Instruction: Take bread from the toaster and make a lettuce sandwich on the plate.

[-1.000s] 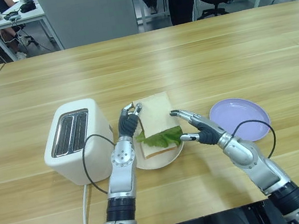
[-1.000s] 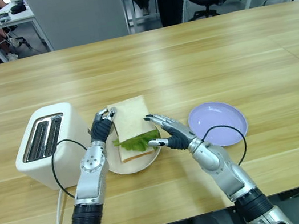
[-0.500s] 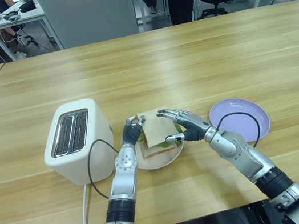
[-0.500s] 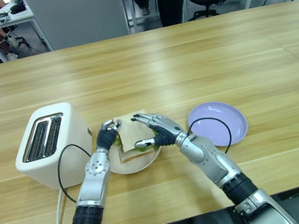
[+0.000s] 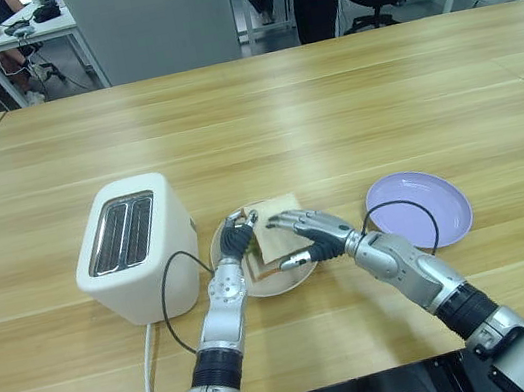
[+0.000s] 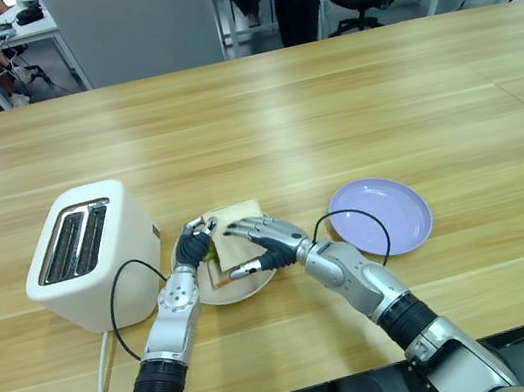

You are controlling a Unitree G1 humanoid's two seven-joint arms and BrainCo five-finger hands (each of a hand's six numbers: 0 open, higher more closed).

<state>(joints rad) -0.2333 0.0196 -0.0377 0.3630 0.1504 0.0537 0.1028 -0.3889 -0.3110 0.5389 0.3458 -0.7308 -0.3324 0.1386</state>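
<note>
A white plate (image 5: 271, 291) lies just right of the white toaster (image 5: 134, 247), whose slots look empty. On the plate a bottom bread slice (image 5: 263, 270) carries lettuce (image 6: 209, 253), of which only a green sliver peeks out. A top bread slice (image 5: 278, 222) leans low over them, tilted down toward me. My left hand (image 5: 236, 233) is shut on this slice's left edge. My right hand (image 5: 305, 236) rests open across the slice's front face, fingers spread.
A lavender plate (image 5: 419, 209) with nothing on it sits to the right of the white plate. The toaster's white cord (image 5: 148, 378) runs off the table's near edge. Bare wooden tabletop (image 5: 329, 113) stretches beyond.
The top slice, held nearly upright by my left hand a second ago, has tipped down over the lettuce. My right hand moved left from beside the plate onto the slice.
</note>
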